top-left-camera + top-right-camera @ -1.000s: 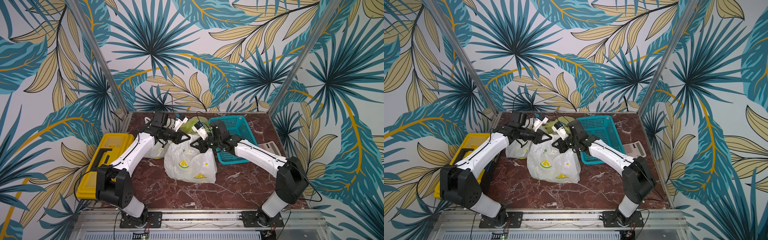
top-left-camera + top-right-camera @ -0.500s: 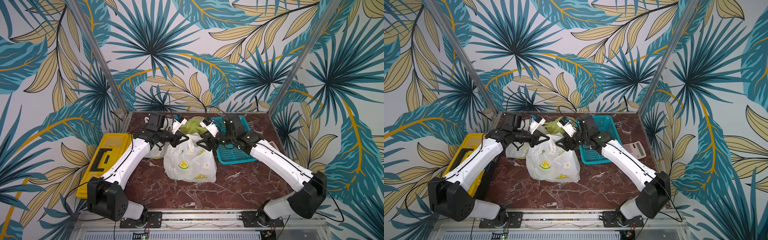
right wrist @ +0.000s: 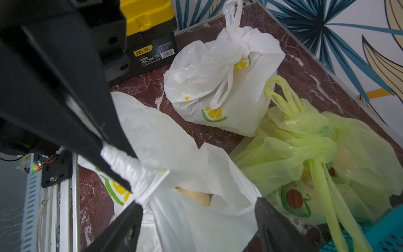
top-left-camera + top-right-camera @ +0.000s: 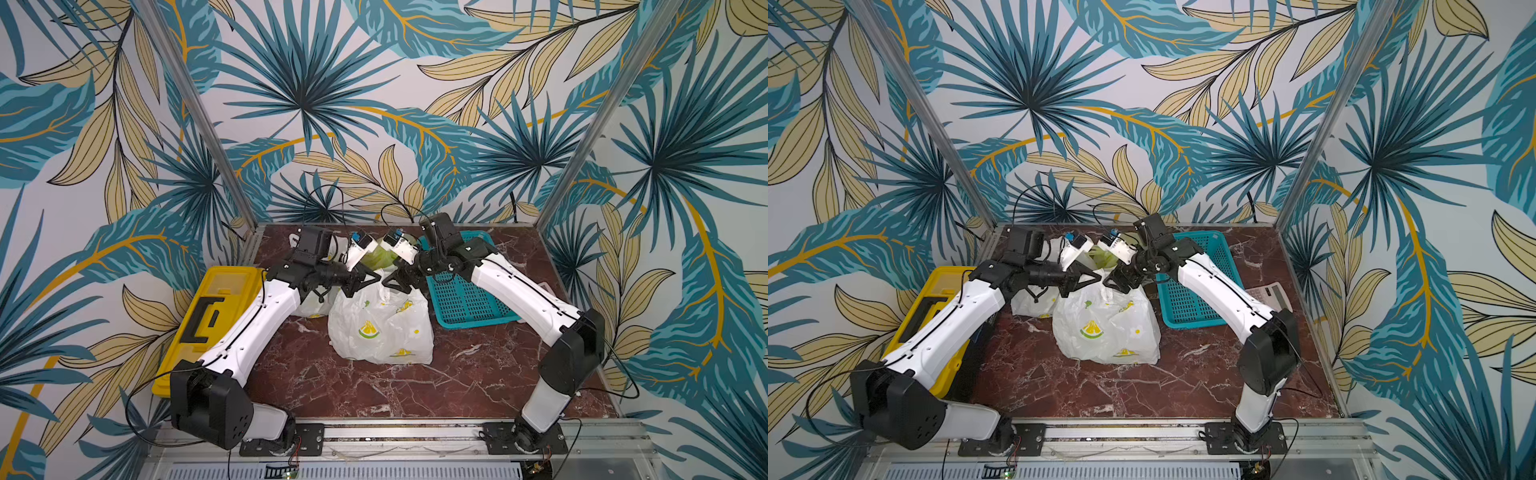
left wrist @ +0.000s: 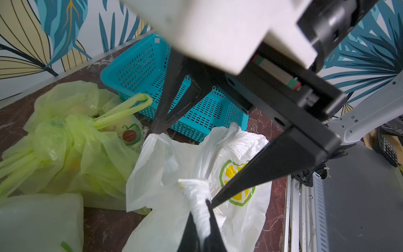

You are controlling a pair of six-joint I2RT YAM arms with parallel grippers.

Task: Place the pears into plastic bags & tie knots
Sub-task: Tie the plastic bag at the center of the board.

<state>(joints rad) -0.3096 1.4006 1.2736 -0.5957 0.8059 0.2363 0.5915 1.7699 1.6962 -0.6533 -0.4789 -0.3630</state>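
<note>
Bag (image 4: 380, 328) sits just beside the basket (image 4: 469, 299); it is probably light, soft and slippery. Left gripper (image 3: 124, 168) pinches its twisted handle (image 5: 196, 194); right gripper (image 5: 185, 165) is spread over its mouth. It is best grabbed by the bunched handles, not the film.

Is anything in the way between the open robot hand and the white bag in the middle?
Nothing visible is. The right gripper hangs open right at the front white bag, with only the bag's loose plastic between the jaws. The left gripper, shut on the twisted handle, is beside it, not in the way.
</note>
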